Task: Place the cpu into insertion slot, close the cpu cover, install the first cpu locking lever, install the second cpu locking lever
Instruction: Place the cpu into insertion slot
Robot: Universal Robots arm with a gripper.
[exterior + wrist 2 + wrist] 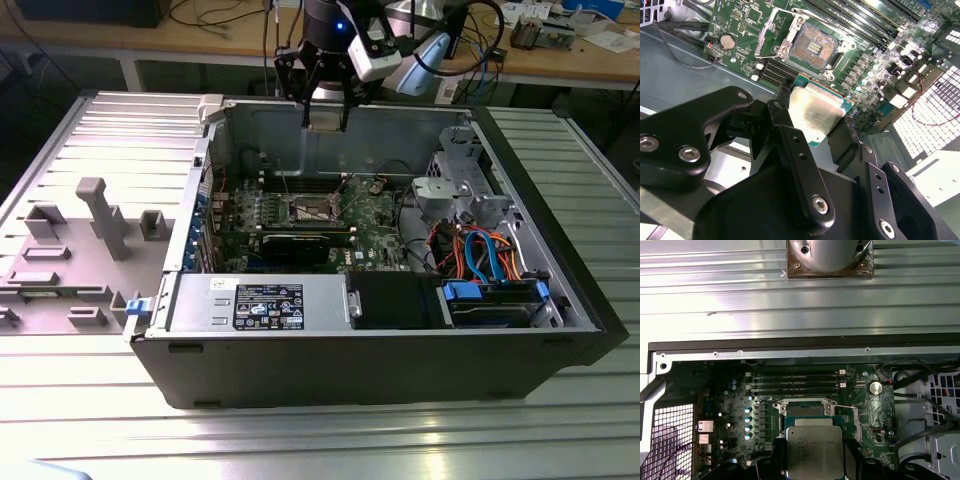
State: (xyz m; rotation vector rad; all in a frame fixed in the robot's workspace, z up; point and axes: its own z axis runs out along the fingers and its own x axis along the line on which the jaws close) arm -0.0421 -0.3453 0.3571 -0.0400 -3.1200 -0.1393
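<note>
The gripper is part open on the cpu. Its two black fingers press on two opposite edges of the chip, and the silver-grey metal top faces the camera. In the first wrist view the cpu sits in the same way between the fingers.

Just beyond the held chip, lower than the fingertips, is the insertion slot on the green board. Its gold-brown contact field is bare, and the cpu is in the air, apart from it. The cpu cover stands lifted at one side of the slot, so the socket is open.

A little further from the gripper than the slot run the long memory slots. To the side of them lies a round coin battery.

In the exterior view the gripper hangs over the open computer case, above its far wall. The insertion slot lies below it, on the board in the bottom of the case. Further from the gripper, at the near wall of the case, is the power supply. Well apart from the gripper, on the exterior view's left, a grey fixture with several blocks lies on the ribbed metal table.
</note>
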